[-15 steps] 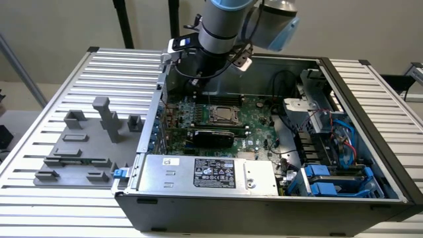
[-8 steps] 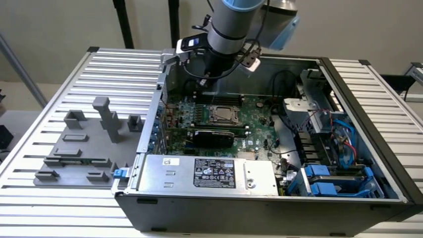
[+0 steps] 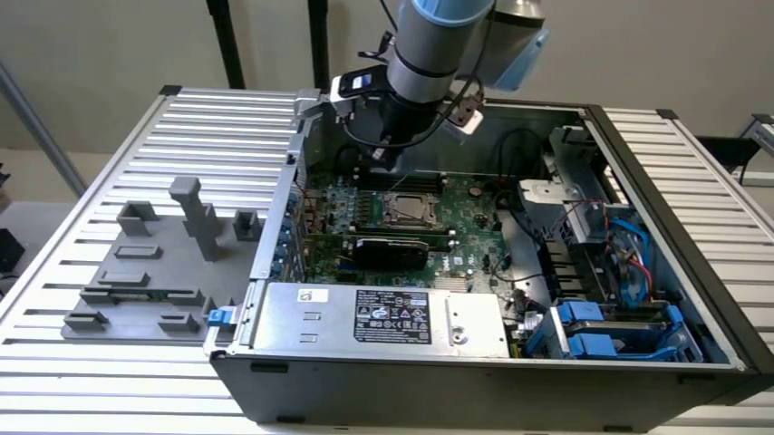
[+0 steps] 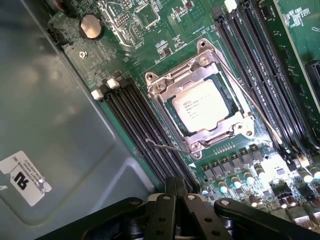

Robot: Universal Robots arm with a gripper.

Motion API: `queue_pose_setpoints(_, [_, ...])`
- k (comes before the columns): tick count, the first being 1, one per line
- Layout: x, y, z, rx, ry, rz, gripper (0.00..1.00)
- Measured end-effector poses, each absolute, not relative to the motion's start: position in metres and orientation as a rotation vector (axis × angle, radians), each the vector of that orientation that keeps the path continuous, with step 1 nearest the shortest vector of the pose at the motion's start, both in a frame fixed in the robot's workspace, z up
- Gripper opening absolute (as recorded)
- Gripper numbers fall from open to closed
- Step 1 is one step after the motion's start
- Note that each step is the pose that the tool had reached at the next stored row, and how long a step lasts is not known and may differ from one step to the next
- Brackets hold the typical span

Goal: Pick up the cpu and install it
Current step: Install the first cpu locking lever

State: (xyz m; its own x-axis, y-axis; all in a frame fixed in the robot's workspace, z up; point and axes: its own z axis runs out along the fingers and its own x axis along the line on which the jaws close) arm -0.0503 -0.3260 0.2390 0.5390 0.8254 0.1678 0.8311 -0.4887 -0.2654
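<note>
A: Standing on the ribbed grey metal worktop (image 3: 145, 127), an open black computer case (image 3: 362, 381) is seen before a pale wall (image 3: 109, 45).

B: The small square silver-topped cpu (image 4: 202, 106) is seated flat in the metal-framed socket (image 4: 165, 80), plate upward; no long axis is shown. The black pincer (image 4: 175, 186) is held together, empty, nearby.

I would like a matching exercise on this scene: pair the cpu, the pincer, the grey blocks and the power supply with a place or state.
Things: 1 cpu; 2 pincer; 3 grey blocks; 4 power supply.
Places or states: A shut, holding nothing; B on the slatted table outside the case; C inside the socket frame; D inside the case, nearest the exterior camera.
Pairs: 1-C; 2-A; 3-B; 4-D.
</note>
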Motion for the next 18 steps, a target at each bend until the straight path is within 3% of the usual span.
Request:
queue_pose_setpoints(8, [-0.05,-0.326,0.231,-2.502,-1.387,0.0,0.11])
queue_pose_setpoints(18, [-0.049,-0.324,0.218,-2.529,-1.346,-0.007,0.11])
